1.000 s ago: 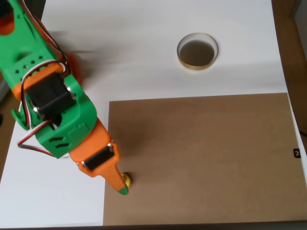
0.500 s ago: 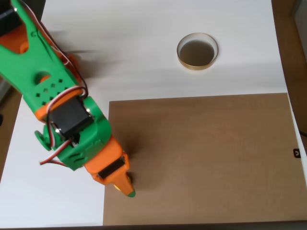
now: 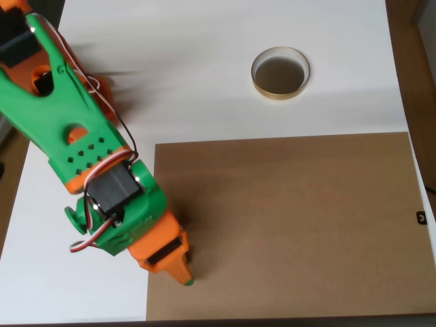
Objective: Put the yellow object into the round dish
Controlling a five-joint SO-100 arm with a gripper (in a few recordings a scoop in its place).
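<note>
The round dish point(image 3: 280, 73), with a tan rim and a dark inside, sits on the white table at the upper right of the overhead view. My green and orange gripper point(image 3: 182, 274) points down at the left edge of the brown board, near the bottom of the picture. The arm body covers its jaws, so how they stand is not visible. The yellow object is hidden; it may lie beneath the gripper.
A large brown board point(image 3: 293, 225) covers the lower right of the white table point(image 3: 204, 82). The arm reaches in from the upper left corner. A dark wooden edge point(image 3: 415, 68) runs along the right side.
The arm has stretched down and slightly right over the board's left edge. The yellow object, visible beside the fingertip before, is now covered by the gripper.
</note>
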